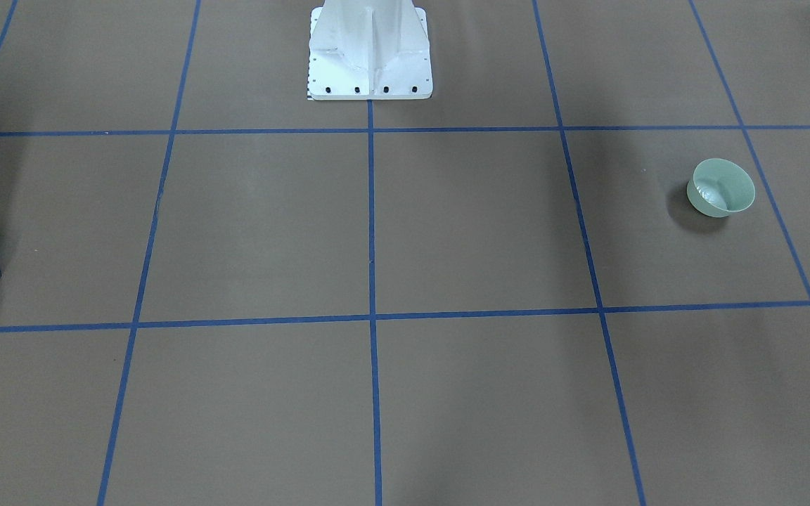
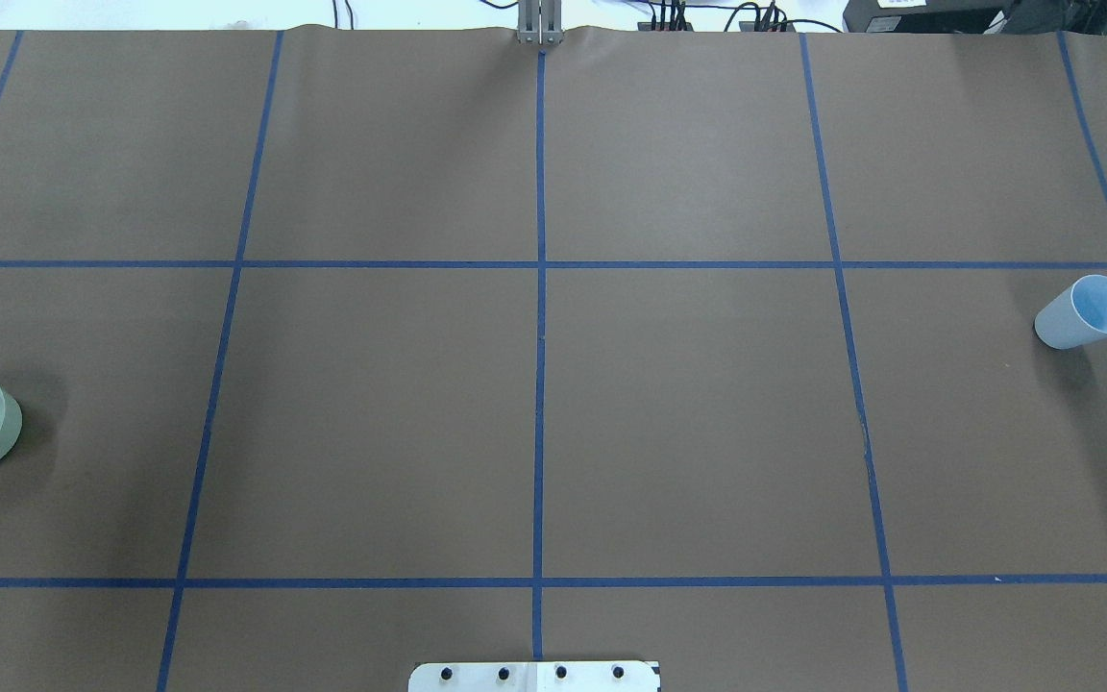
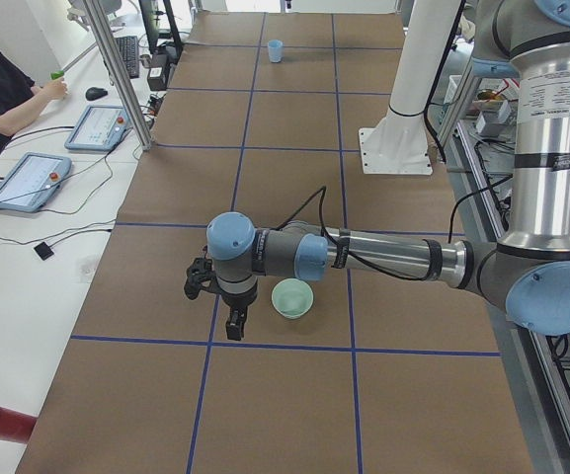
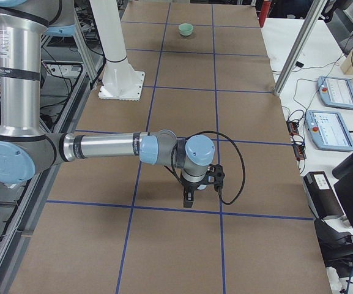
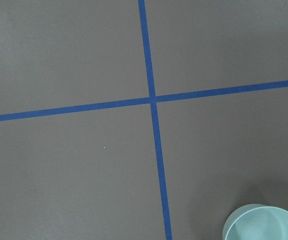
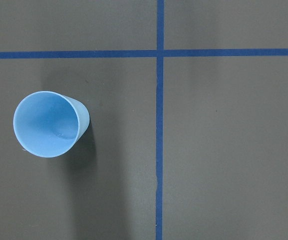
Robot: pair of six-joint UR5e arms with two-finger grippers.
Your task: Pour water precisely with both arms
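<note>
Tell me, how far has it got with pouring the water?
Barely begun, it seems. Done: the left arm hangs beside the round mint-green plastic bowl, and the right arm hangs near the tapered pale blue plastic cup. In hand: nothing; both vessels stand free at opposite ends of the table. Left: grasping, bringing them together, pouring. Any water is too faint to confirm.

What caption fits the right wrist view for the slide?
Top-down: pale blue cup upright on brown table, left of blue tape line.
</note>
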